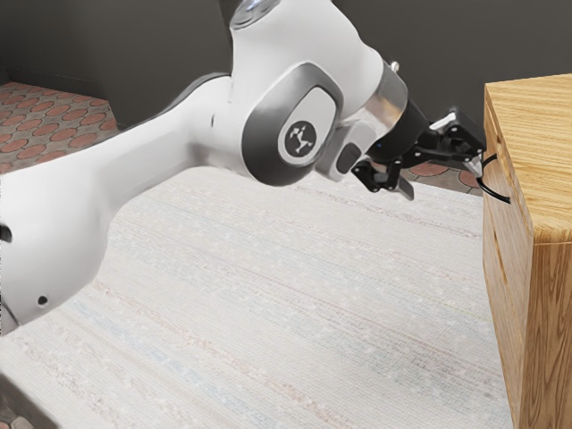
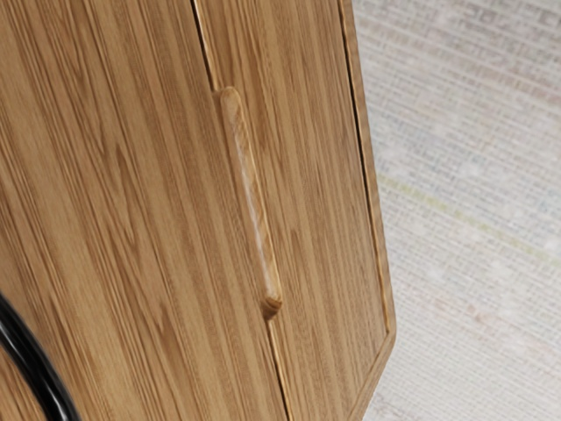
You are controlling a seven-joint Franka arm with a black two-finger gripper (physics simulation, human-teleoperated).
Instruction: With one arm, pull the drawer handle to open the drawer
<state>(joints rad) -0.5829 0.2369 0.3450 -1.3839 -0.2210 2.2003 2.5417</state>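
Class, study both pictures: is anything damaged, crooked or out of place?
Nothing stands out. The wooden cabinet stands upright, its panel seams run straight, and the black handle looks intact.

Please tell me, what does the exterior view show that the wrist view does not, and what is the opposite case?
Exterior view adds: the white arm, its black gripper close to the cabinet's upper front edge, a dark wall and a red patterned floor.
Wrist view adds: a long recessed finger groove in the cabinet front, lying along a seam between panels.
Both: the wooden cabinet, a thin black curved handle and the pale woven surface.
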